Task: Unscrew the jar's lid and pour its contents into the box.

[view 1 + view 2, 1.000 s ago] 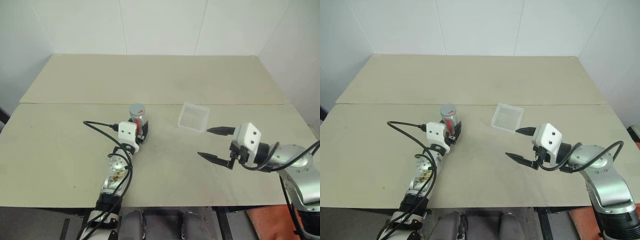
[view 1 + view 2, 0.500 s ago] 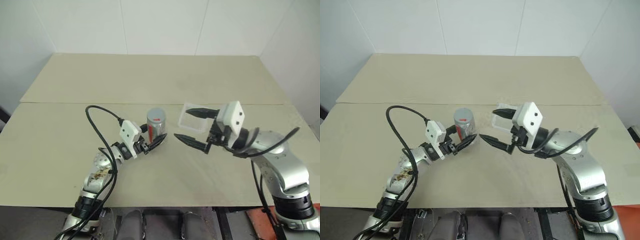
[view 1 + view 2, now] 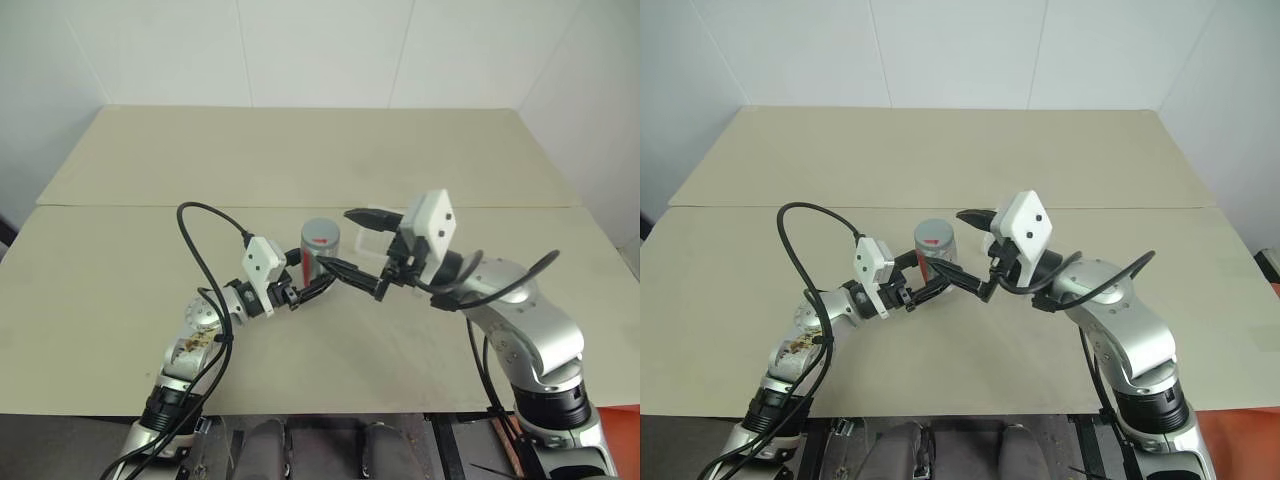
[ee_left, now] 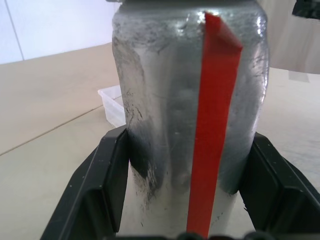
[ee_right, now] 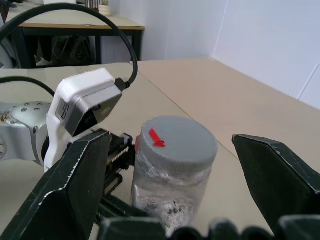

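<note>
My left gripper (image 3: 312, 286) is shut on the lower part of the jar (image 3: 320, 252) and holds it upright over the middle of the table. The jar is clear, with a red stripe (image 4: 212, 125) and the grey lid (image 5: 176, 139) screwed on. Dark bits, the contents (image 5: 169, 213), lie at its bottom. My right gripper (image 3: 336, 240) is open, one finger on each side of the lid without touching it. The clear box (image 3: 372, 243) sits on the table just behind the right gripper, partly hidden by its fingers.
The beige table (image 3: 120, 300) has a seam (image 3: 120, 207) running across it, and white walls stand behind and to the right. A black cable (image 3: 200, 225) loops up from my left arm. Open tabletop lies to the left and at the back.
My left gripper has swung the jar to the right and a little upward, then held still. My open right gripper has moved left and up until its fingers flank the lid.
</note>
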`<state>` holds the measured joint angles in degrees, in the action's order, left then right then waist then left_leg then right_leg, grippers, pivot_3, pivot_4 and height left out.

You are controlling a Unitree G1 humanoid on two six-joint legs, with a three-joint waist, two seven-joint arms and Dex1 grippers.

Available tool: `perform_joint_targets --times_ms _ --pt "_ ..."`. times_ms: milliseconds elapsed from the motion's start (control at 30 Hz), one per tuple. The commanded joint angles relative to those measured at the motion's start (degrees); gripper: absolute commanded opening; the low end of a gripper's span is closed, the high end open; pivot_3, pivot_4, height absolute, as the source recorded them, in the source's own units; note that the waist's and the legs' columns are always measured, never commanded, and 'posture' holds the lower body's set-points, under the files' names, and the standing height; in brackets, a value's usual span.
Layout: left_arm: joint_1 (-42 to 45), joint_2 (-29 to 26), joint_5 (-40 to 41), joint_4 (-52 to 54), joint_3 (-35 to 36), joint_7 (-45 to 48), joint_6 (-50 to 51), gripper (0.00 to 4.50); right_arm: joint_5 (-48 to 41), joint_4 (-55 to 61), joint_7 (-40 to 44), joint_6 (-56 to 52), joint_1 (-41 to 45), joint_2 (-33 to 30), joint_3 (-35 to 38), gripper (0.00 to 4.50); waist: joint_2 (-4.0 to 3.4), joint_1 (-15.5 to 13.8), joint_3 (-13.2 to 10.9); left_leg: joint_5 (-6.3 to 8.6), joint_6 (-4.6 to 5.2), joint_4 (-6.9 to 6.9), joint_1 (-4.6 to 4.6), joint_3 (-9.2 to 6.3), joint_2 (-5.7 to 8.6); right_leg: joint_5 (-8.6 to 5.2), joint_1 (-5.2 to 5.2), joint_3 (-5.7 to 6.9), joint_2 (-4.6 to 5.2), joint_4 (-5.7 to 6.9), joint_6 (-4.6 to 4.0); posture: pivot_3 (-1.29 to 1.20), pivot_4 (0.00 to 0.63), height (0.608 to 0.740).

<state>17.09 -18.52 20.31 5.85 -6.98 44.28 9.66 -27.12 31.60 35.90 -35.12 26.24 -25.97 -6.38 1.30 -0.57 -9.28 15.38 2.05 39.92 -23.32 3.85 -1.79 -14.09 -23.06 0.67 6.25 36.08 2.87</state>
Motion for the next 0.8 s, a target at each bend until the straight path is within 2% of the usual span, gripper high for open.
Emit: perform_joint_targets --times_ms 33,367,600,700,800 --pt "0.51 0.07 -0.25 1.36 -0.17 0.62 -1.11 2.76 0.23 0.61 -1.26 -0.11 1.60 0.92 -0.39 4.50 0.00 0.01 0.00 0.00 0.00 0.00 0.00 0.00 0.00 0.00 0.00 0.00 0.00 0.00 0.00 0.00 0.150 0.740" --pt "0.43 1.14 -1.94 1.47 -0.08 -0.55 -2.34 2.76 4.29 -2.91 -4.57 0.17 3.81 4.28 -3.66 4.50 0.00 0.04 0.00 0.00 0.00 0.01 -0.03 0.02 0.00 0.00 -0.03 0.00 0.00 0.01 0.00 0.00 0.150 0.740" --pt "0.09 1.23 -2.68 0.84 0.14 -0.57 -3.94 2.76 3.60 -3.65 -4.52 -1.46 3.99 4.64 -3.31 4.50 0.00 0.06 0.00 -0.01 0.00 0.01 -0.03 0.02 -0.01 0.00 -0.03 0.01 -0.01 0.01 0.00 0.00 0.150 0.740" --pt "0.16 1.26 -2.83 0.51 0.11 -0.68 -4.29 2.76 3.70 -3.94 -4.77 -1.87 4.04 4.82 -3.21 3.91 0.00 0.06 0.00 -0.01 0.00 0.01 -0.03 0.02 0.00 0.00 -0.03 0.01 0.00 0.01 0.00 0.00 0.150 0.740" --pt "0.16 1.42 -2.92 0.25 0.03 -0.81 -4.61 2.76 3.62 -4.12 -4.58 -1.76 4.08 4.82 -3.11 2.98 0.00 0.06 0.00 -0.01 0.00 0.01 -0.03 0.02 -0.01 0.00 -0.04 0.00 -0.01 0.02 0.00 0.00 0.150 0.740"
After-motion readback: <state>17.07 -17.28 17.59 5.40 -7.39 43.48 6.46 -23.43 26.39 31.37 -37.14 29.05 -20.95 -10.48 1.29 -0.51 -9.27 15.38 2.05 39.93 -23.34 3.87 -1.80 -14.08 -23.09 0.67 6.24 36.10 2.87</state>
